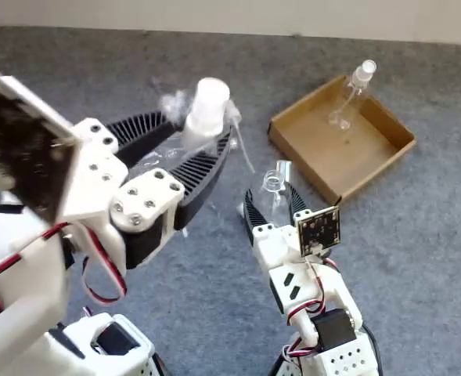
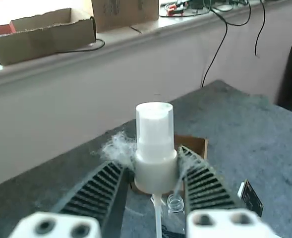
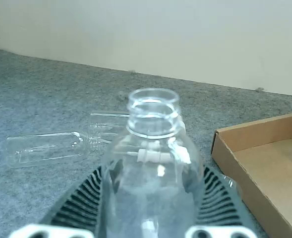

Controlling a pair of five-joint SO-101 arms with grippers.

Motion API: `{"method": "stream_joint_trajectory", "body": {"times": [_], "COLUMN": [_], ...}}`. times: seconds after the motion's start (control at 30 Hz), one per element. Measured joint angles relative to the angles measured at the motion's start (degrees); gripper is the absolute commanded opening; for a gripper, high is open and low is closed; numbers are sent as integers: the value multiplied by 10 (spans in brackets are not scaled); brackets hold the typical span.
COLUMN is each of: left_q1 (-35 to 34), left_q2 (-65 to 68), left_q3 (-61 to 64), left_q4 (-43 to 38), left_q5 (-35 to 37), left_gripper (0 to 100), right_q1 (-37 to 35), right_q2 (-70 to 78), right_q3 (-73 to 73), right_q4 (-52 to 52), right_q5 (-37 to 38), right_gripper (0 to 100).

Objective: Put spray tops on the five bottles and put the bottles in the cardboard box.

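I count: held bottle [image 3: 150, 168], boxed bottle [image 1: 346, 106], two lying bottles [image 3: 44, 148]: four. Held spray top [image 2: 154, 144], fitted spray top, lying spray top: three. Box [image 1: 371, 149]: one.

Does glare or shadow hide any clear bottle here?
High view: even light, soft shadows; boxed bottle faint against the box. Right wrist view: small highlights on the held bottle, rim plain. Left wrist view: spray top evenly lit, no glare.

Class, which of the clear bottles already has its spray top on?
The bottle in the cardboard box, capped white; the held bottle in the right gripper has a bare open neck.
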Motion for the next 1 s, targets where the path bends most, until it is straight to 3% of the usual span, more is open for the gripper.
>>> {"method": "stream_joint_trajectory", "body": {"times": [0.4, 0.8, 1.0], "left_q1": [0, 0, -37], "left_q2": [-40, -40, -40], "left_q3": [284, 469, 525], "left_q4": [-195, -393, -504], "left_q5": [0, -1, -1], "left_gripper": [5, 5, 5], "right_q1": [2, 2, 2], "right_q2": [0, 0, 0], "right_q3": [0, 0, 0], "right_q4": [0, 0, 0], "right_q5": [0, 0, 0], "right_gripper": [92, 92, 92]}}
